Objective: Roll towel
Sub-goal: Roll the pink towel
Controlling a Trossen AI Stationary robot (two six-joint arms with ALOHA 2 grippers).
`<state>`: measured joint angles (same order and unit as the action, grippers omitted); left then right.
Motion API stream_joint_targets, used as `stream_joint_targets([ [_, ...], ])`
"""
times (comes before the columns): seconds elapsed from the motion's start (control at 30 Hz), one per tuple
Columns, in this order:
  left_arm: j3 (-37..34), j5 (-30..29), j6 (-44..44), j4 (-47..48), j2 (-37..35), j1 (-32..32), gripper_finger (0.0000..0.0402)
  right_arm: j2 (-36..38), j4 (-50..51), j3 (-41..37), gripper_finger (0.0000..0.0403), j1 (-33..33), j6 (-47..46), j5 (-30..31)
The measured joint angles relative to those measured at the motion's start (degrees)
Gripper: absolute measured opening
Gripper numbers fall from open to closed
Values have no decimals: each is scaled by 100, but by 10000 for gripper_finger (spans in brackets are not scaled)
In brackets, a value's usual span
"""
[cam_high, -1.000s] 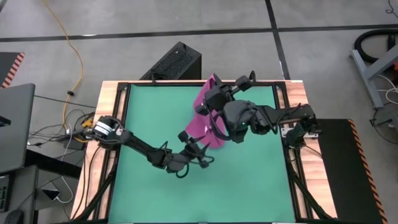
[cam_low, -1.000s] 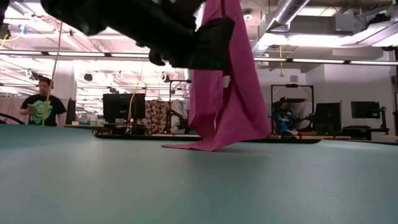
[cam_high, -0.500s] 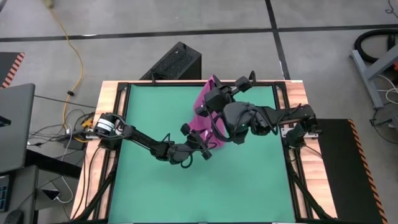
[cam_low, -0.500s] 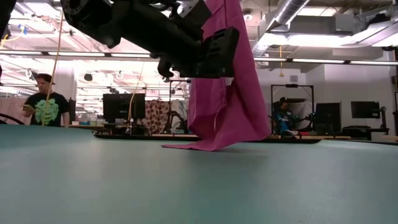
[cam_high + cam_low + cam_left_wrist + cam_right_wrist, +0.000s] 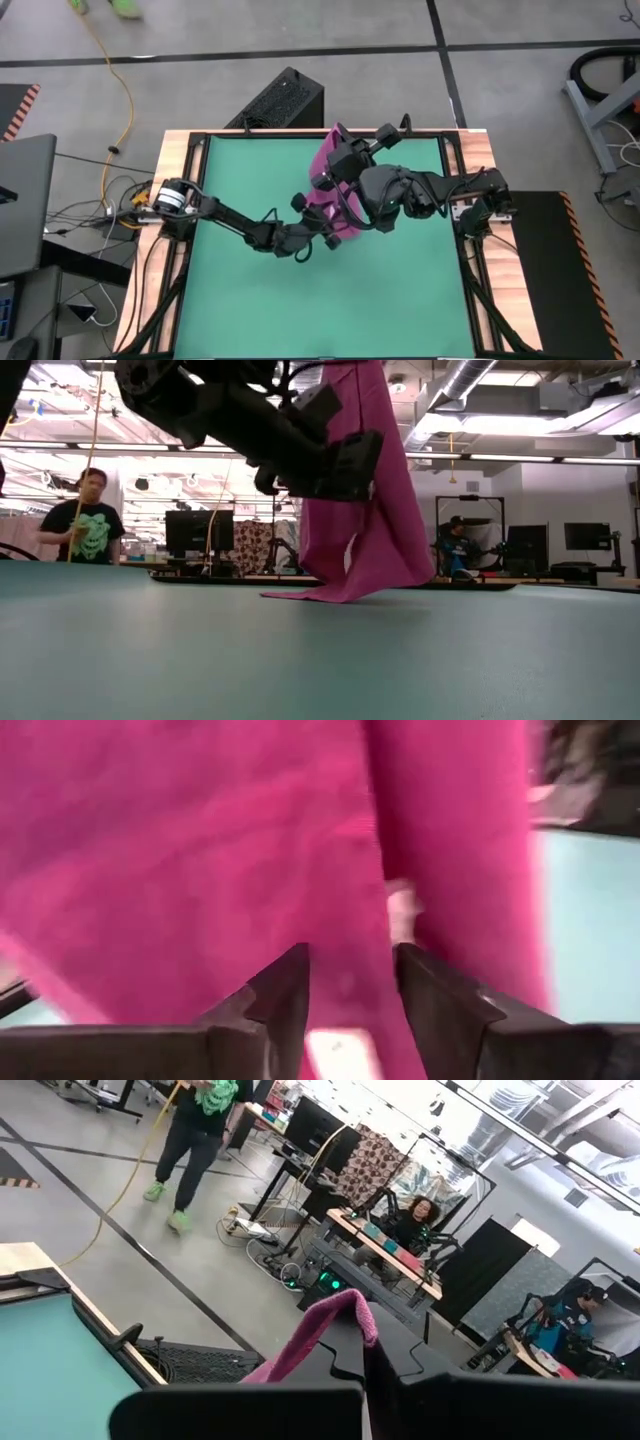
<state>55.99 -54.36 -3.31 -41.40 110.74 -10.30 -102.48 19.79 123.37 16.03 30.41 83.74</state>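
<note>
The magenta towel (image 5: 370,530) hangs from my right gripper (image 5: 365,1365), which is shut on it high above the middle of the green table (image 5: 240,300). The towel's lower end (image 5: 330,595) lies on the table. My left gripper (image 5: 350,985) reaches in level from the table's left, and its fingers stand open right at the hanging cloth, near a small white tag (image 5: 400,910). In the high view this left gripper (image 5: 335,235) is at the towel's lower part (image 5: 347,232). My right gripper holds the towel by its top end, and a tip of cloth (image 5: 335,1315) sticks out past the shut fingers. The towel hangs slack below, its lower end on the table. My left gripper has cloth showing between its open fingers (image 5: 285,995); whether they touch it I cannot tell.
A black box (image 5: 285,100) sits beyond the table's far edge. A wooden frame (image 5: 180,160) rims the table. A person (image 5: 85,520) walks in the room behind. Free green surface lies to the left and toward the near edge.
My left gripper has moved toward the table's far edge, up to the hanging towel. The towel hangs as before, its lower end still on the table.
</note>
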Motion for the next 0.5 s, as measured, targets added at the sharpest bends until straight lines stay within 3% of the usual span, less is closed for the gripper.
stream_joint_targets([
  [0.27,0,79,-229,415,0,326,12,2,184,0,10,98,-4,64],
  [0.5,0,160,-352,1160,-311,-319,0,2,1349,0,11,122,-314,610],
])
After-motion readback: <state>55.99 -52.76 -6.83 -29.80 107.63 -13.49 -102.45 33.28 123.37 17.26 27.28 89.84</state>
